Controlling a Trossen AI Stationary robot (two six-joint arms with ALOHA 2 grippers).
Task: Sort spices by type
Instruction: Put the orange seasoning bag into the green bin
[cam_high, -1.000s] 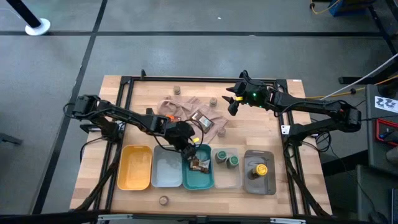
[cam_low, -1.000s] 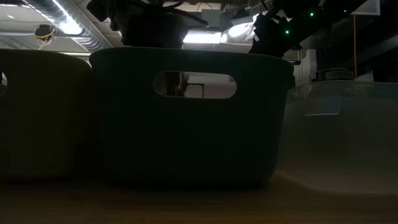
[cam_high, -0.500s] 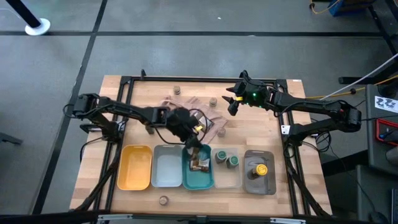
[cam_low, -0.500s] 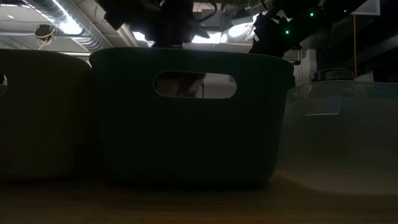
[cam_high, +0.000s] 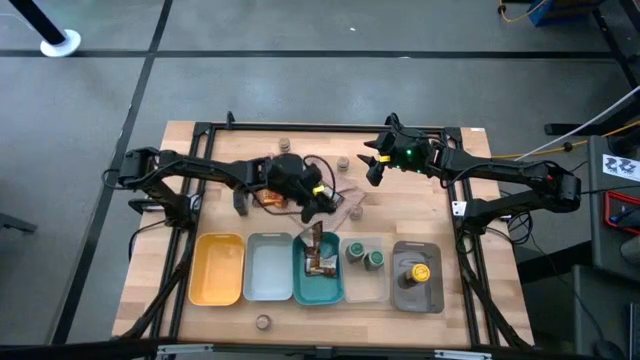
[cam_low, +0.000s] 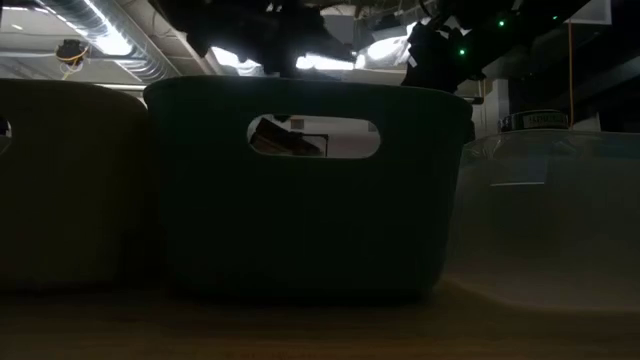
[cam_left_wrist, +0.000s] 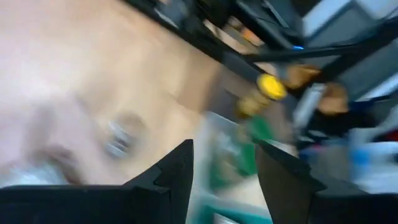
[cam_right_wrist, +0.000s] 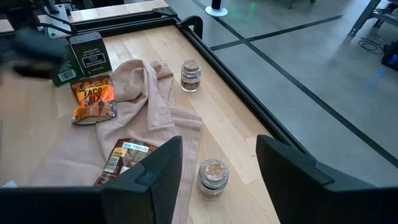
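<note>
Five trays (cam_high: 217, 270) in a row along the near edge: yellow, grey, teal, clear, grey. Left gripper (cam_high: 322, 197) over the cloth (cam_right_wrist: 134, 118), fingers spread, empty. Orange-brown packets (cam_high: 320, 262) in the teal tray; more lying on the cloth beside a black block (cam_right_wrist: 89, 55). Probably light, floppy, crinkly: best pinched at a flat edge. Right gripper (cam_high: 373, 166) hovering near the far edge, fingers parted, above tan-lidded jars (cam_right_wrist: 212, 177): rigid, smooth, likely best gripped across the lid.
</note>
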